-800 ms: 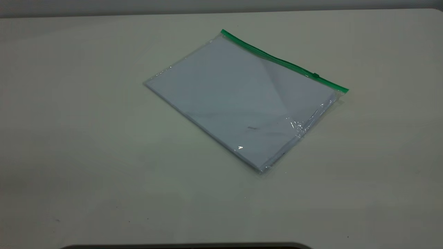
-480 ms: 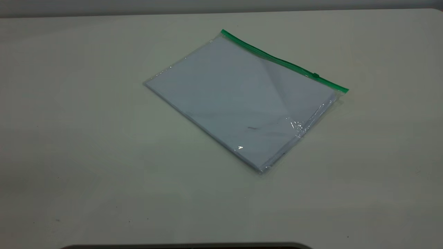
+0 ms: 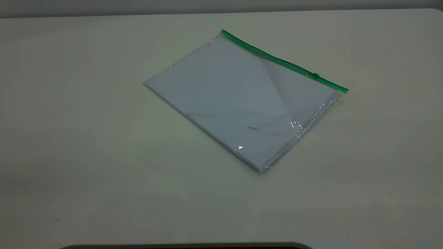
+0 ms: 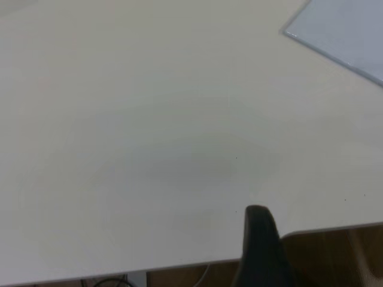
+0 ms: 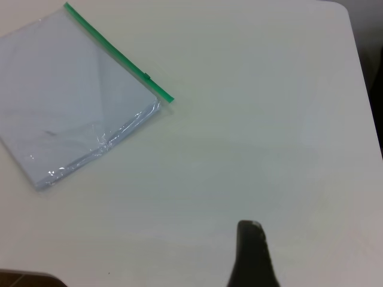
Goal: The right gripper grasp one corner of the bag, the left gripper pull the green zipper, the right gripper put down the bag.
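The bag (image 3: 242,100), a clear flat pouch with white sheets inside, lies flat on the table, a little right of centre and turned at an angle. The green zipper (image 3: 277,58) runs along its far long edge, with the small slider tab (image 3: 315,75) near the right end. Neither gripper shows in the exterior view. In the right wrist view the bag (image 5: 72,101) and its zipper (image 5: 116,51) lie well away from my right gripper (image 5: 250,254), seen only as one black tip. My left gripper (image 4: 258,245) hangs over the table's edge, far from the bag's corner (image 4: 341,30).
The pale table (image 3: 86,155) surrounds the bag on all sides. Its front edge (image 4: 179,262) and a wooden floor below show in the left wrist view. The table's rounded far right corner (image 5: 344,9) shows in the right wrist view.
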Tool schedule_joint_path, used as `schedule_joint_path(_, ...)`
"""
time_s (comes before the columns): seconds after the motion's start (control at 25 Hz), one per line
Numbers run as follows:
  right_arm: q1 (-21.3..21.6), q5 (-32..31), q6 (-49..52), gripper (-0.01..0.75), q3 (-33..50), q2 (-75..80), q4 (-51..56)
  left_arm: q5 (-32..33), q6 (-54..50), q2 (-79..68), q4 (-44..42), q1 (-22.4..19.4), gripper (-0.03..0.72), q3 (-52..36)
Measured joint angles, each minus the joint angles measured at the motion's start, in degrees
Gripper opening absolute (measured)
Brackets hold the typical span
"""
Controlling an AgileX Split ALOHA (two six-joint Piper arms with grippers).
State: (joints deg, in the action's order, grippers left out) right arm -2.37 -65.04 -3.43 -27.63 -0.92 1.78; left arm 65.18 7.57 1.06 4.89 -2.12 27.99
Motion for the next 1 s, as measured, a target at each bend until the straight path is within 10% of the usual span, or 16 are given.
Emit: schedule_joint_path(1.0,0.0,4.0,4.1,0.554,-6.3,6.9,1.1,-8.8,-4.8,-17.2,-1.3,0.0,0.568,7.0)
